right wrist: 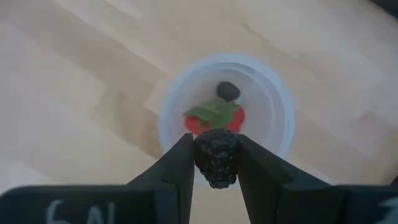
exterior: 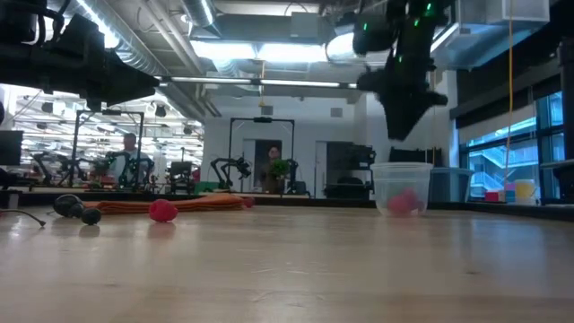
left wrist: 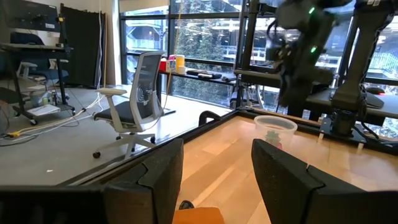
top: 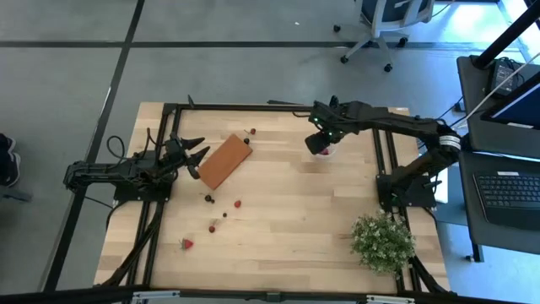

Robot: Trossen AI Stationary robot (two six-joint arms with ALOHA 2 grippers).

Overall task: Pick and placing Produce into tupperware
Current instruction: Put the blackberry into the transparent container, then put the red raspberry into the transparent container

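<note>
The tupperware (right wrist: 273,102) is a small translucent cup standing on the table's far right part (top: 324,152) (exterior: 401,188). Inside lie a red strawberry-like berry (right wrist: 214,118) and a dark berry (right wrist: 228,91). My right gripper (right wrist: 216,163) hangs straight above the cup (exterior: 404,130), shut on a dark purple-black berry. More berries lie loose on the table: red ones (top: 186,244) (top: 238,203) and dark ones (top: 209,198) (top: 226,213). My left gripper (top: 197,157) waits open at the left, beside the orange-brown block (top: 224,160). My right gripper pinches the dark purple-black berry (right wrist: 216,158) between its two fingers, one on each side of it. The fingers point down from above. The berry is lifted clear, directly over the cup's open mouth.
A bushy green plant (top: 384,241) stands at the near right corner. The flat orange-brown block lies aslant at the far left, with a berry (top: 252,132) just beyond it. In the low view a red berry (exterior: 162,211) and dark berries (exterior: 70,206) lie to the left.
</note>
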